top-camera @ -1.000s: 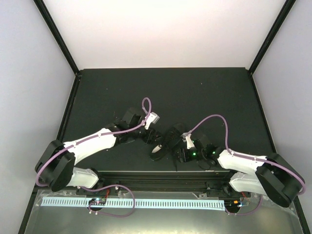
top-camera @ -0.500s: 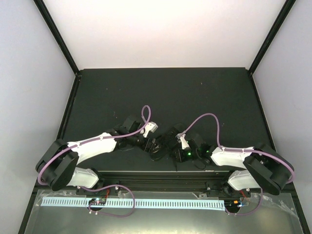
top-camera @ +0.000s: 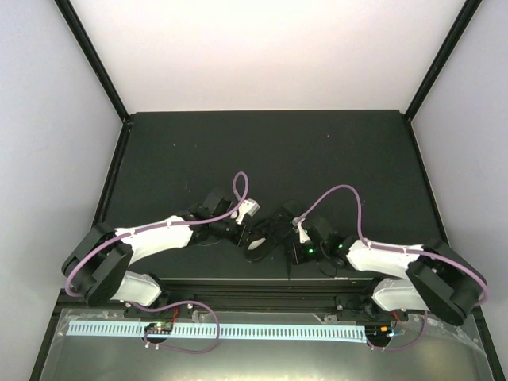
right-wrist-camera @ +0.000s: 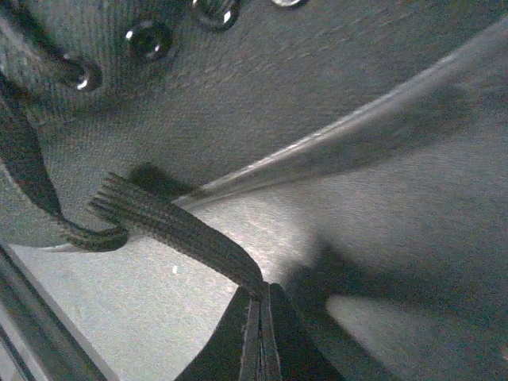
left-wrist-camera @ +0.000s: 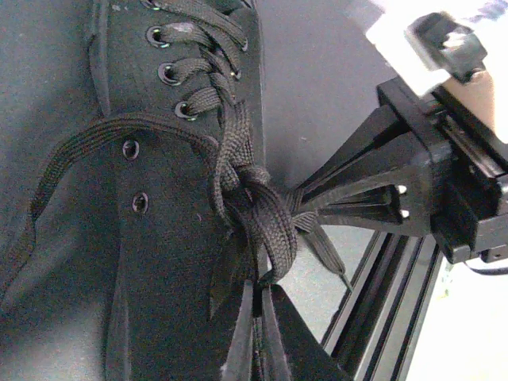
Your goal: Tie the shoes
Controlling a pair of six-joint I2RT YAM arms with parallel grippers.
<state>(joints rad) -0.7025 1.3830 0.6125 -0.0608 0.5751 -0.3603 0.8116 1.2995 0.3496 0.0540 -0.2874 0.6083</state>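
A small black shoe (top-camera: 268,232) lies on the black table between my two grippers. In the left wrist view its upper (left-wrist-camera: 151,262) fills the left side, and the laces (left-wrist-camera: 238,178) cross into a loose knot. My left gripper (left-wrist-camera: 259,295) is shut on a lace loop just below that knot. The right gripper (left-wrist-camera: 298,208) reaches the knot from the right side. In the right wrist view my right gripper (right-wrist-camera: 262,295) is shut on a flat black lace (right-wrist-camera: 178,228) that runs up-left toward the shoe's eyelets (right-wrist-camera: 147,38).
A black metal rail (top-camera: 262,287) runs along the table's near edge just in front of the shoe. Dark frame posts (top-camera: 95,67) stand at the table's far corners. Purple cables (top-camera: 341,194) arch over both wrists.
Both grippers have closed from open onto laces. Both arms have drawn in closer to the shoe, which shifted slightly.
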